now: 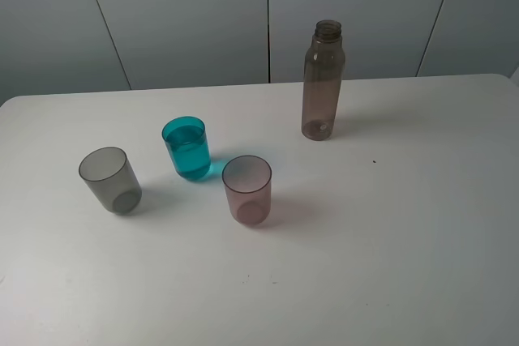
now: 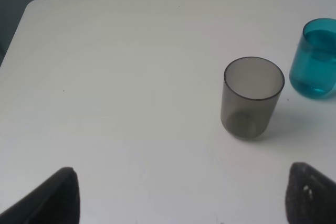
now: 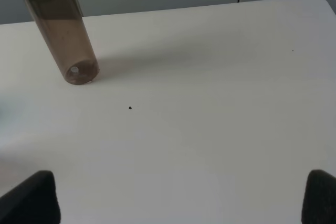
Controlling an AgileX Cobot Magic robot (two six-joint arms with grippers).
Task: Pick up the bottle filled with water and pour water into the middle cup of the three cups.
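The smoky-brown bottle (image 1: 323, 80) stands upright and uncapped toward the back of the white table (image 1: 389, 224); it also shows in the right wrist view (image 3: 59, 27). The teal-blue middle cup (image 1: 186, 148) holds water and stands between the grey cup (image 1: 110, 180) and the pale pink cup (image 1: 247, 190). The left wrist view shows the grey cup (image 2: 253, 97) and the teal cup (image 2: 316, 57). My left gripper (image 2: 181, 198) is open, short of the grey cup. My right gripper (image 3: 173, 203) is open, well back from the bottle. Neither gripper shows in the exterior view.
Grey wall panels (image 1: 268, 14) stand behind the table's far edge. A small dark speck (image 1: 374, 161) lies on the table right of the bottle. The table's rounded far-left corner (image 2: 34, 3) shows in the left wrist view.
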